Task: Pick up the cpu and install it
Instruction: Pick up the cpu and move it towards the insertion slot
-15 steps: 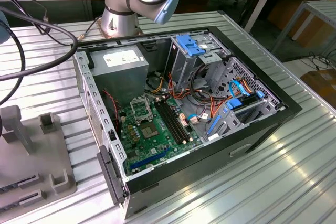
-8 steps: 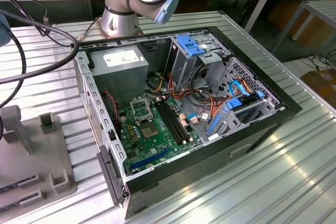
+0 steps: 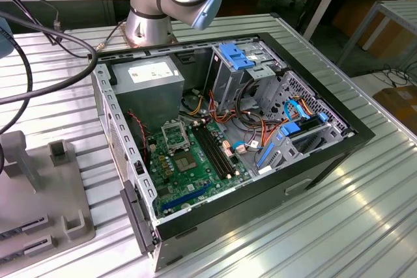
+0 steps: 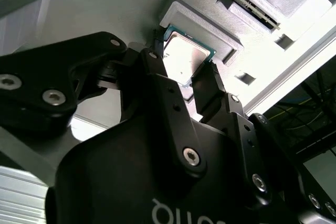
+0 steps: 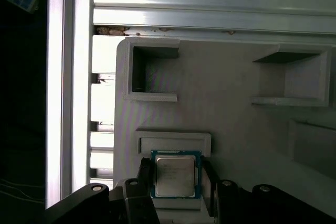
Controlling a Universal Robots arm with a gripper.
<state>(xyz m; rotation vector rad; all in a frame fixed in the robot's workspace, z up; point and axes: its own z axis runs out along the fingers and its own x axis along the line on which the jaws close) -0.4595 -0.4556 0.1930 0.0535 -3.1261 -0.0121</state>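
The cpu [image 5: 176, 174] lies flat, metal top up, in a shallow recess of the grey tray [image 5: 231, 124], as both wrist views show. The jaws stand at two opposite edges of it, close against them; whether they clamp it I cannot tell. In the exterior view, an open case [image 3: 319, 161] with a green board [image 3: 202, 177] sits on the desk [image 3: 365, 226].

**Dull metal, matt plastic**

The cpu [image 5: 175, 174] has a dull, smooth metal top, green-edged. The holder [image 5: 231, 124] is matt grey plastic. The pincer [image 4: 184, 59] is matt black; the worktop [image 3: 365, 226] is ribbed, shiny metal.
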